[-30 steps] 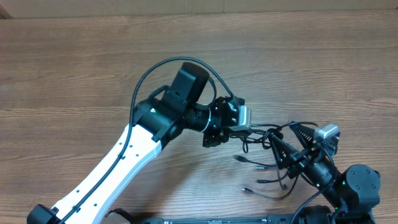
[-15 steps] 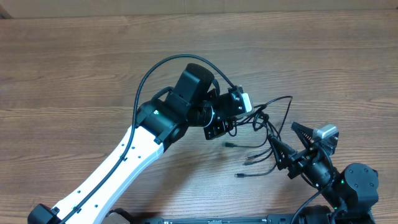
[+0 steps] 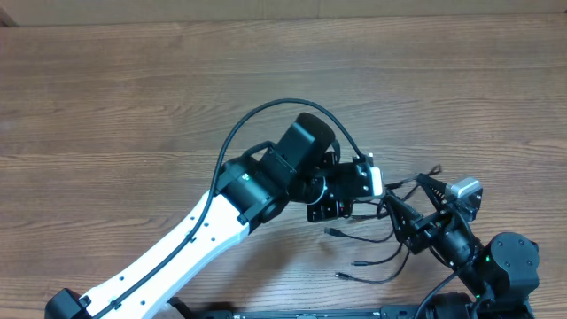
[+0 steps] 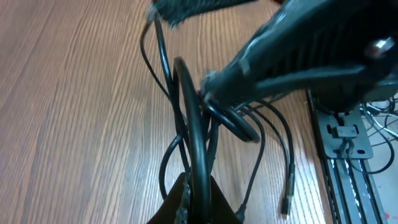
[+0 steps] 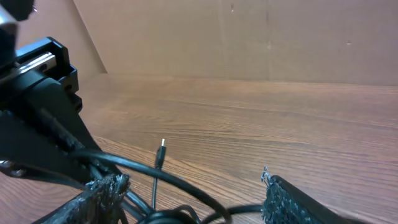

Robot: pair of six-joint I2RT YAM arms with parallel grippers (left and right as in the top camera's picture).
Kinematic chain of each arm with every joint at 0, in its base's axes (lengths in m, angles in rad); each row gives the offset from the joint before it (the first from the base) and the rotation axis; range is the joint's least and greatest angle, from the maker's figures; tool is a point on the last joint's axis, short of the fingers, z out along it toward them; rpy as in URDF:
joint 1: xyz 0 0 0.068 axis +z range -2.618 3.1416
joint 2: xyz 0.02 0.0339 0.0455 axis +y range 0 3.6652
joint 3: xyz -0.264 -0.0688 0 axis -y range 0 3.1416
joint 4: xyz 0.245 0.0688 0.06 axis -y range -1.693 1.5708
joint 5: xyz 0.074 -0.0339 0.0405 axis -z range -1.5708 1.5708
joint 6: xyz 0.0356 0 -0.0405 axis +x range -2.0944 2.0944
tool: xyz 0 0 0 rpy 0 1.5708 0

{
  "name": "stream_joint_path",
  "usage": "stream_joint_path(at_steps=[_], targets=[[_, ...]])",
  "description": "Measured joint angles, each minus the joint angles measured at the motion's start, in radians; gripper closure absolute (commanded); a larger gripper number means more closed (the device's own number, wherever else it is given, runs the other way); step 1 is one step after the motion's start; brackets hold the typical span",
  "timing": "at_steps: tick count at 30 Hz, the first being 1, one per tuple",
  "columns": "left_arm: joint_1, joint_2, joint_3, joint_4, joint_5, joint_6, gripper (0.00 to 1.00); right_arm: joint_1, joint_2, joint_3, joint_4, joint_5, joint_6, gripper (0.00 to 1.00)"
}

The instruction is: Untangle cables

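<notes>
The cables [image 3: 372, 239] are a tangle of thin black cords at the table's lower right, with plug ends [image 3: 333, 232] trailing left. My left gripper [image 3: 372, 190] is shut on one cord of the cables [image 4: 186, 118], which rises straight out of the left gripper [image 4: 198, 200] in its wrist view. Close beside it, my right gripper [image 3: 403, 190] stands open. In the right wrist view loops of the cables [image 5: 186, 186] pass between its fingertips [image 5: 102, 190], with the right gripper [image 5: 196, 199] not closed on them. A small plug [image 5: 160, 152] sticks up behind.
The white left arm [image 3: 177, 244] slants from the bottom left across the wooden table [image 3: 133, 106]. The right arm's base [image 3: 509, 266] sits at the bottom right corner. A metal rail [image 4: 348, 155] lies along the table's near edge. A cardboard wall [image 5: 249, 37] stands behind.
My left gripper has swung right and toward the right gripper, carrying its cord. The loose plug ends swung above the table. The right jaws spread slightly wider.
</notes>
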Motion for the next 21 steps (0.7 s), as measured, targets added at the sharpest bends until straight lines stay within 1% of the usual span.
stream_joint_path(at_steps=[5,8,10,11,13,14,15,16,21], targets=[[-0.024,0.000,0.000,0.023,0.015,0.000,0.96,0.000,0.000,0.000,-0.001,0.000,-0.006,0.27],[-0.031,0.000,0.000,0.026,0.054,0.000,0.96,0.000,0.000,0.000,-0.002,0.000,-0.008,0.27],[-0.038,0.000,0.000,0.018,0.087,0.000,0.96,0.000,0.000,0.000,-0.003,0.005,-0.008,0.29],[-0.039,0.000,0.000,0.010,0.096,0.000,0.96,0.000,0.000,0.000,-0.003,0.005,-0.009,0.33],[-0.045,0.000,0.000,-0.016,0.113,0.000,0.96,0.000,0.000,0.000,-0.006,0.003,-0.010,0.49],[-0.051,0.000,0.000,-0.034,0.122,0.001,0.96,0.000,0.000,0.000,-0.006,0.004,-0.019,0.70],[-0.057,0.000,0.000,-0.042,0.129,0.000,0.96,0.000,0.000,0.000,-0.008,0.004,-0.014,0.86],[-0.063,0.000,0.000,-0.051,0.136,0.000,0.96,0.000,0.000,0.000,-0.008,0.005,-0.015,0.96],[-0.070,0.000,0.000,-0.061,0.155,0.000,0.96,0.000,0.000,0.000,-0.009,0.000,-0.017,0.96]])
